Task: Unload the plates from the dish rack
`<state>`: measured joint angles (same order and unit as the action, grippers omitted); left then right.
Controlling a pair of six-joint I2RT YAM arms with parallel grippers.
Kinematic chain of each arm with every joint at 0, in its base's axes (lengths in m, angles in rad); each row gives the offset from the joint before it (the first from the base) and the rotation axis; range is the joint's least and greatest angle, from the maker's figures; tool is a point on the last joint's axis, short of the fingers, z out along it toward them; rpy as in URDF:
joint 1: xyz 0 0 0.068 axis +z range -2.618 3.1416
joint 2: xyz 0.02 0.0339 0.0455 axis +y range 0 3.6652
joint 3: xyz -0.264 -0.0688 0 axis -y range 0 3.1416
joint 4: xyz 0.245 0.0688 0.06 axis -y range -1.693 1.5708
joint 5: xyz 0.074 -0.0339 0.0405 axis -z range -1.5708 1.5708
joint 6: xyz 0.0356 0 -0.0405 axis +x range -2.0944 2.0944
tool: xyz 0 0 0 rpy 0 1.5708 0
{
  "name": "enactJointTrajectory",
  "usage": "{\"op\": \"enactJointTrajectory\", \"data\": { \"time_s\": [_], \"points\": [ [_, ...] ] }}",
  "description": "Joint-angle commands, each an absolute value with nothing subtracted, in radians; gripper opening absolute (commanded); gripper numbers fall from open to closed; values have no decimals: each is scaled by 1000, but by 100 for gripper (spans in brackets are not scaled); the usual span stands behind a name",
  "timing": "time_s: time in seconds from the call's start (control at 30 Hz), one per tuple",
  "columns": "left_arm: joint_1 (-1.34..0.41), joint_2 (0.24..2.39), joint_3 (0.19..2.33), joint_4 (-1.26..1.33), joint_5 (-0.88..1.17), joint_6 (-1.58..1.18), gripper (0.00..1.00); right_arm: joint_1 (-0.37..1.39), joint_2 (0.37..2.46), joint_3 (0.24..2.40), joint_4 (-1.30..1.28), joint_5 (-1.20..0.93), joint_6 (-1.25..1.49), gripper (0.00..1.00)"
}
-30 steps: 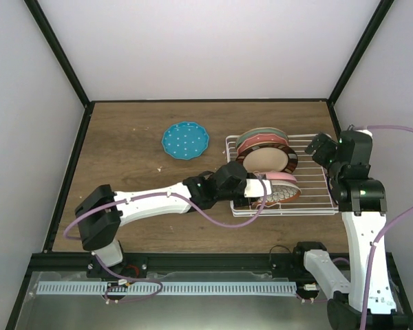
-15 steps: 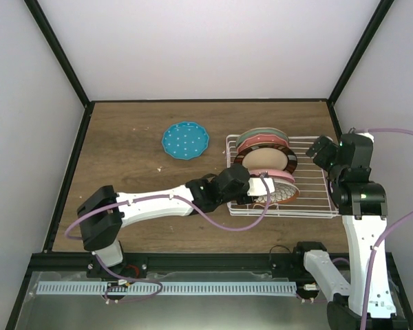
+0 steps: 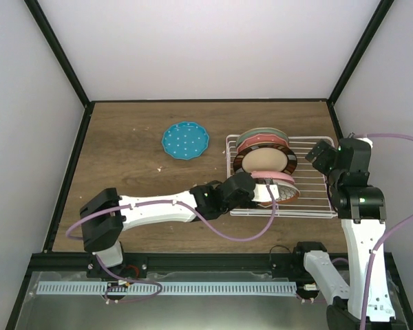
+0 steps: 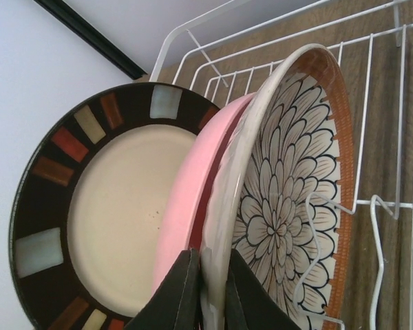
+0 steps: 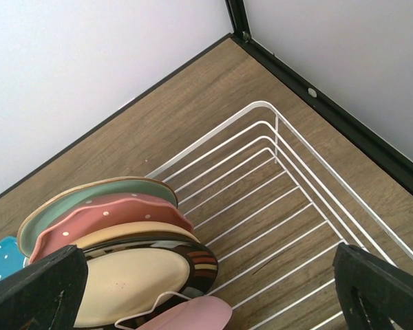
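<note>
the left tool (image 4: 210,299) is closed narrow on the rim of the petal-patterned plate (image 4: 289,206), which leans in the dish rack (image 3: 315,196) just beside the pink plate (image 4: 186,199). the right tool (image 3: 319,154) hangs wide over the rack's bare right side.

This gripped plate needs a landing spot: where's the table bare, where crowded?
Bare table: left of the teal plate, and between it and the left arm. Crowded: the dish rack's left half, with plates and the left gripper.

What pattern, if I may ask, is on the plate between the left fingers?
The plate has black-outlined white petals, orange-brown rim; left wrist view best.
</note>
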<state>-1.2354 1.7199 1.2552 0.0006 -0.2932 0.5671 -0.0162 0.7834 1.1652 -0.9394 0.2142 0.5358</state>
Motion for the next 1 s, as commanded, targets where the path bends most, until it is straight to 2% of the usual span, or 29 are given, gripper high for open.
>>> {"op": "enactJointTrajectory", "data": {
  "time_s": [0.0, 0.97],
  "points": [
    [-1274, 1694, 1306, 112, -327, 604, 4, -21, 769, 1155, -944, 226, 553, 100],
    [-1343, 1578, 1298, 255, -424, 791, 4, -21, 737, 1136, -966, 173, 598, 100]
  ]
}}
